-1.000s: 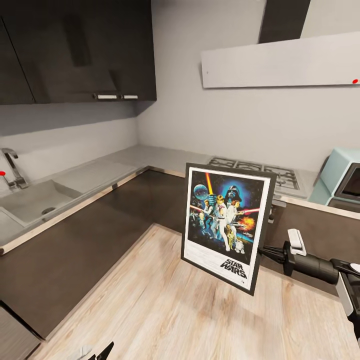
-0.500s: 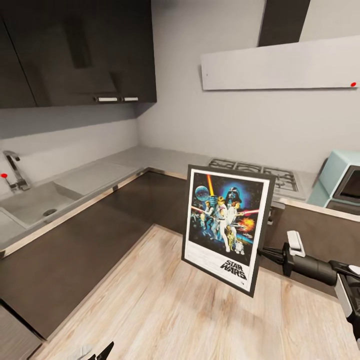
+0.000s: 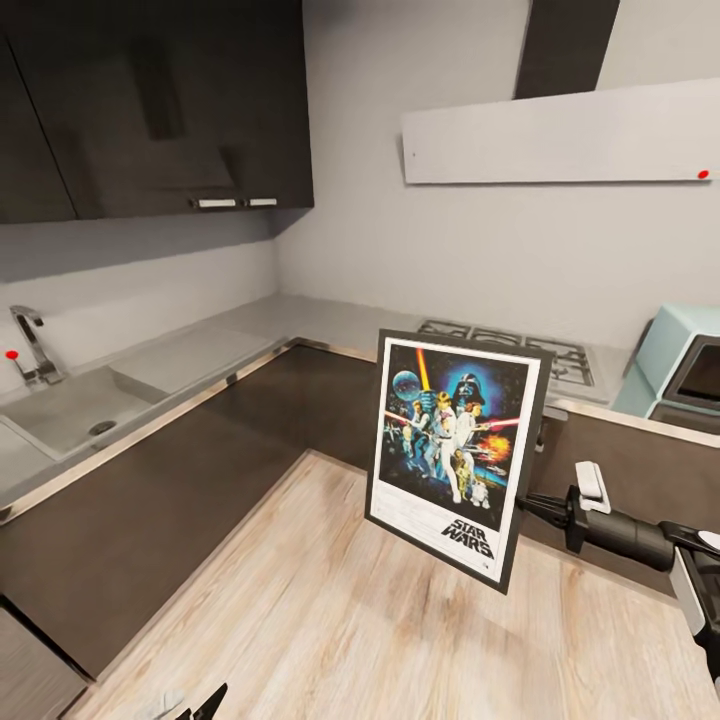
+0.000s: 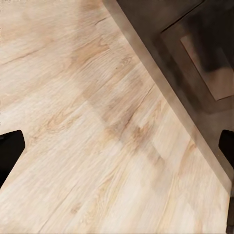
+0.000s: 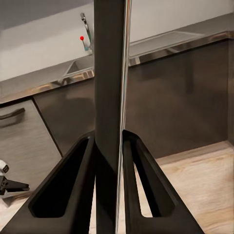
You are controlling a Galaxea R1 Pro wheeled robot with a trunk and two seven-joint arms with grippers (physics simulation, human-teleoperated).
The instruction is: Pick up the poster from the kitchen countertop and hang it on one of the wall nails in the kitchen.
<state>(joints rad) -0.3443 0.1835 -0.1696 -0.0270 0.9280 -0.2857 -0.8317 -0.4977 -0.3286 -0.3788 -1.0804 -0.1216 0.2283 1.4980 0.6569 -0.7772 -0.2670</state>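
Poster hangs upright in the air, clamped at its right edge by the right gripper, well above the wooden floor and short of the kitchen countertop. Seen along the gripper in the right wrist view, the poster is a thin dark edge standing between the two black fingers, which press against it on both sides.

Compared with a second ago, the whole head view has slid a little: the faucet and sink sit further right and lower in the picture, and the range hood lower. That is the camera turning. The poster's place against the gripper looks unchanged, held out just beyond the fingertips and tilted slightly back.

Count: one poster, one faucet, one sink basin, one gas hob set in the countertop past the poster's top edge, one pale blue appliance beyond the right arm. Two small red dots show, one by the faucet and one on the hood.

The left gripper looks down at bare floor, its two dark fingertips spread wide at the picture's edges with nothing between them. A dark cabinet base runs beyond it.
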